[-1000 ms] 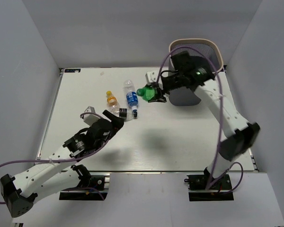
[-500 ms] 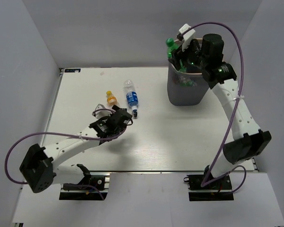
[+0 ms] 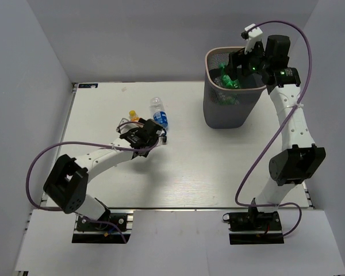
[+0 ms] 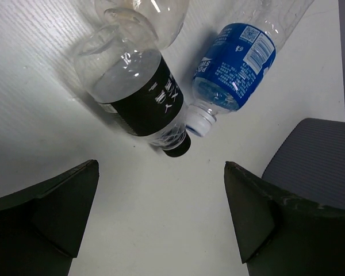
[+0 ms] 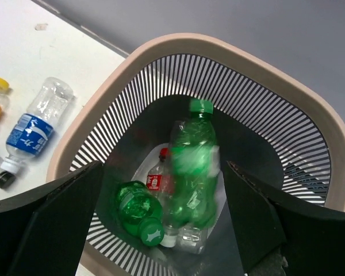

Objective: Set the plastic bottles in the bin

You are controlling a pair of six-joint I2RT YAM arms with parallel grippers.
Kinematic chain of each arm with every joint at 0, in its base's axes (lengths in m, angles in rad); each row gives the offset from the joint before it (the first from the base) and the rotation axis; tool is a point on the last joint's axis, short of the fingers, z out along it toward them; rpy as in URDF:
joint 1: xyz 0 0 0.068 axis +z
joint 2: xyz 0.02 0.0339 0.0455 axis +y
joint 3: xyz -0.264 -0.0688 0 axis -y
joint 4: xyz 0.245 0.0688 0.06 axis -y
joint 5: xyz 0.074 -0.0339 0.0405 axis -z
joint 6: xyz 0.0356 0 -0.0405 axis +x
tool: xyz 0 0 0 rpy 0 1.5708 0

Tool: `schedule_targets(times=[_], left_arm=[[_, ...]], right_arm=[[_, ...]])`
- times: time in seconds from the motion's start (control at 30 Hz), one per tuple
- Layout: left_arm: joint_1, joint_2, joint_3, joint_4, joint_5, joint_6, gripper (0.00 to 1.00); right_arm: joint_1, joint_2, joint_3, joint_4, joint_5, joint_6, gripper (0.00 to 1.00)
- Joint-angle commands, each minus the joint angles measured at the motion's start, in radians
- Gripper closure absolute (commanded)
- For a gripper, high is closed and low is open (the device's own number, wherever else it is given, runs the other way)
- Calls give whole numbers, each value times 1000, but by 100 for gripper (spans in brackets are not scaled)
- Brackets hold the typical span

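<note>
Hovering over the tall dark grey mesh bin (image 5: pixel 190 39) at the counter's (image 3: pixel 218 161) one o'clock, the right jaws stand apart above a blurred green plastic bottle (image 5: pixel 192 155) inside. The left jaws, also apart, frame a clear black-labelled bottle (image 4: pixel 139 98) and a clear blue-labelled bottle (image 4: pixel 233 63) near ten o'clock.

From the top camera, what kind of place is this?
Probably a lab robot test cell: a white table boxed in by plain grey walls, a left arm and right arm bolted at its near edge, staged bottles and a mesh bin.
</note>
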Motion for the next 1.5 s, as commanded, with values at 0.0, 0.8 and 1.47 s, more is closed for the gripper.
schedule_targets(times=[0.0, 0.8, 1.47], left_arm=[[18, 35, 67, -4, -2, -3, 1], [148, 362, 268, -234, 80, -21, 20], [50, -73, 198, 372, 493, 707, 100]], right_arm=[[-35, -81, -43, 19, -94, 43, 10], [-224, -501, -654, 110, -272, 77, 10], [-268, -667, -925, -233, -675, -453, 100]])
